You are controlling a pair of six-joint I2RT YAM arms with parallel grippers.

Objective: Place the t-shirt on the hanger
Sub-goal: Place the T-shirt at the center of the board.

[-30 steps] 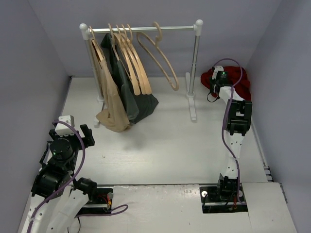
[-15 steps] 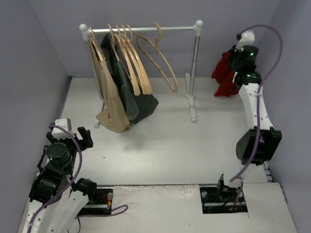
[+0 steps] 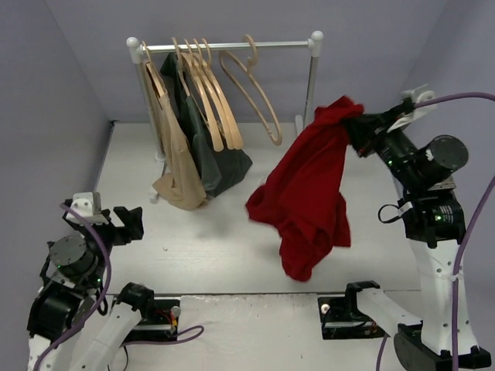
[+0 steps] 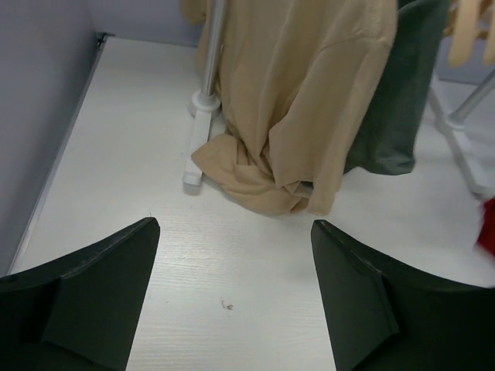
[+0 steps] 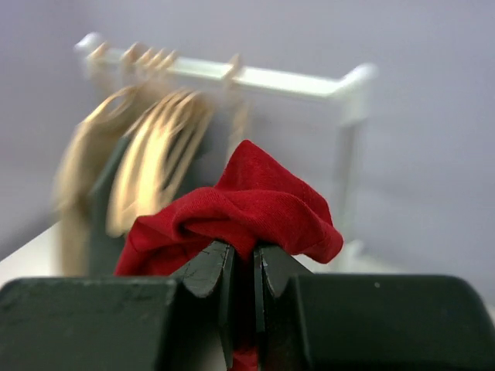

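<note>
The right gripper (image 3: 358,133) is now carrying the t-shirt (image 3: 305,201), fingers (image 5: 207,272) clenched on a fold; lifted off the surface (image 3: 232,239), it is hanging below them, nearer the hanger (image 3: 267,108). The left gripper (image 4: 232,290) is waiting, fingers spread apart.

White-and-black arms (image 3: 437,259) (purple cables (image 3: 464,97))

I see the right end effector (image 5: 241,263) pinched tight on the t-shirt (image 5: 259,202), red cloth bunched above the fingers. Behind, blurred: white rack (image 5: 309,81) with tan hangers (image 5: 155,151).
</note>
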